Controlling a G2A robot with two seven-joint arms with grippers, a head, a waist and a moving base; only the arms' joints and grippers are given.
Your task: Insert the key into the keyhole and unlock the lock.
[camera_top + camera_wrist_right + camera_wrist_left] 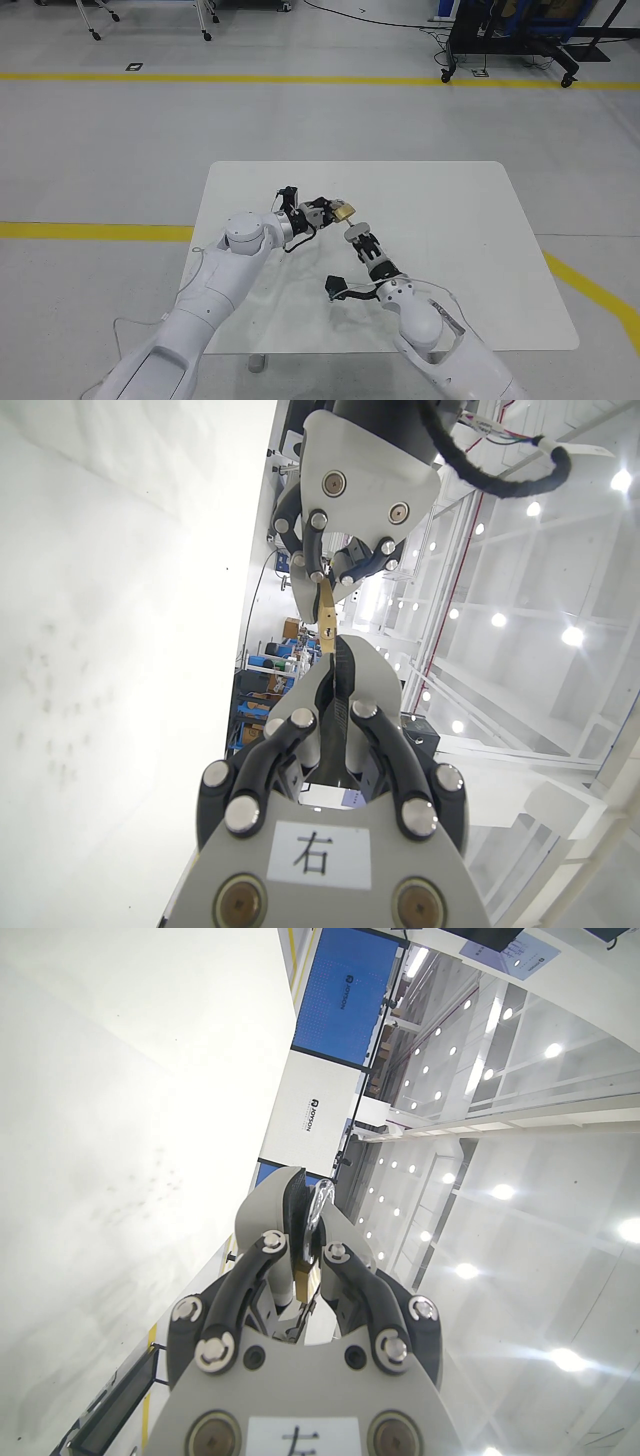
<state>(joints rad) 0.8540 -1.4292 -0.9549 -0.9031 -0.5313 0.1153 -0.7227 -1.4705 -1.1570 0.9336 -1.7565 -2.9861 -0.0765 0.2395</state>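
The left tool (334, 210) is clamped on the lock (344, 211) and holds it up off the worktop (450, 200). In the left wrist view the brass body sits deep between the two fingers, close to the tool's palm. The silver shackle (320, 1200) runs out along the black pad (295, 1198) to the fingertips.

The right tool (353, 232) sits just in front of the left tool, tip to tip with it, and both are raised above the middle of the worktop. Its fingers are drawn together on a thin dark strip, the key (327, 672). The pads hide most of the key, so its shape cannot be made out.

In the right wrist view the lock hangs straight ahead of the right tool's fingertips, with its narrow brass end face turned toward them. The keyhole (327, 631) shows on that face, just beyond the fingertips. The key's front end meets the lock's near edge. I cannot tell whether the key touches the lock or has gone into the keyhole. The left tool's fingers grip the far part of the lock from behind.
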